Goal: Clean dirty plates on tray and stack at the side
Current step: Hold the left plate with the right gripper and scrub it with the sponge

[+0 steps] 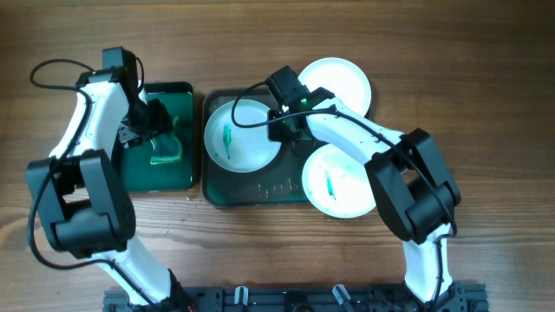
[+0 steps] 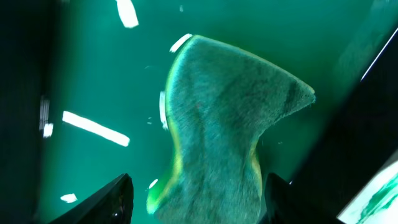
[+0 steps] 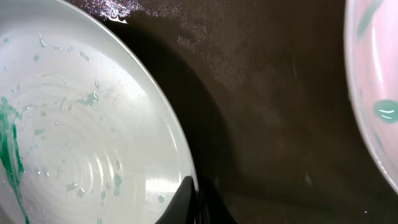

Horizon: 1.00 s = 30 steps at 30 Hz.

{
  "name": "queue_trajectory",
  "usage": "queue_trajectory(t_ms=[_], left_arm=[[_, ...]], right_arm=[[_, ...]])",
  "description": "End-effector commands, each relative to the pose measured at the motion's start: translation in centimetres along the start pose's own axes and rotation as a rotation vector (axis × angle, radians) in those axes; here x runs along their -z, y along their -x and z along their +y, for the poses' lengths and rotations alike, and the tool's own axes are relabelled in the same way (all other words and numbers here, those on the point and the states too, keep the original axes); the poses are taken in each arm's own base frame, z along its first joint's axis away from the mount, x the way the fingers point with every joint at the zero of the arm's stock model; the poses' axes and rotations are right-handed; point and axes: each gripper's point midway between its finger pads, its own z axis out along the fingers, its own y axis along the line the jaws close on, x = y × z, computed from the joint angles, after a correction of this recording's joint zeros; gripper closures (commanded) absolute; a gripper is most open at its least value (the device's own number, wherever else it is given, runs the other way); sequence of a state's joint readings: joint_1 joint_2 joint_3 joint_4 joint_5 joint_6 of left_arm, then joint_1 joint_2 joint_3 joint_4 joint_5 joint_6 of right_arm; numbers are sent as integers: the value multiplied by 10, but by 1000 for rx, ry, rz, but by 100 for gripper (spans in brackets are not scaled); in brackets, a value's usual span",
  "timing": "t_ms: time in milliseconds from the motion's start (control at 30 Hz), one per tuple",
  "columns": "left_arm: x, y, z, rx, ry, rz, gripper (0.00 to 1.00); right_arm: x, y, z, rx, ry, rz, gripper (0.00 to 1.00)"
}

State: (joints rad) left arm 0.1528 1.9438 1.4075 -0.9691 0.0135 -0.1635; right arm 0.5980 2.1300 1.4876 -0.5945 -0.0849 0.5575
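On the dark green tray (image 1: pixel 260 189) lies a white plate (image 1: pixel 241 134) with a teal smear. My right gripper (image 1: pixel 286 124) is shut on its right rim; the right wrist view shows a dark finger (image 3: pixel 184 198) lying over the rim of this wet, teal-flecked plate (image 3: pixel 74 124). A second smeared plate (image 1: pixel 338 182) overhangs the tray's lower right corner. A third plate (image 1: pixel 340 82), with no smear visible, sits at the upper right. My left gripper (image 1: pixel 156 121) stands open astride a green sponge (image 2: pixel 217 124), its fingers (image 2: pixel 115 200) on either side.
The smaller bright green sponge tray (image 1: pixel 178 95) sits left of the big tray, and its wet floor (image 2: pixel 93 68) fills the left wrist view. The second plate's edge (image 3: pixel 373 93) shows at the right of the right wrist view. Bare wooden table (image 1: pixel 486 104) surrounds everything.
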Motion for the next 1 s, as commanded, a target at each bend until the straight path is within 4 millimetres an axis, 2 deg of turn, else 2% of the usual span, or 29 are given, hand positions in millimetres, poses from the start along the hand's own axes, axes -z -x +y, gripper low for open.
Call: queue_trajectory(t_ms=[0,100,200,333,400,533,600,667,767,967], left_arm=[[-18,-4,-14,-85,-66,56,42],[-31,-6,-12,-83,-57,85,62],[-34,-4,-13,-83,-55,80,96],[-32,-3,-12,-83,-52,72,96],[-22,-3,-12,-79,-55,59,96],[30,6,-21,-61,-109,-49,96],[59,7,-35,-26,-173,-104,96],[74,2,-53,-34,-223,-126,96],[69,-8,-83,-71,-234,-109,96],[36,-20,-132,-137,-239,-71,96]], right_arm=[[-17,-11,-15,-22,-61,35,96],[-17,-11,-15,-21,-62,35,96],[-17,-11,-16,-22,-62,36,96],[-17,-11,-16,-20,-62,36,96],[-17,-12,-16,5,-63,39,95],[-17,-11,-17,-1,-63,38,96],[-17,-13,-15,-1,-50,47,96],[-16,-15,-10,-13,-8,69,96],[-15,-16,-9,-38,48,104,96],[-12,-19,-14,-41,78,147,96]])
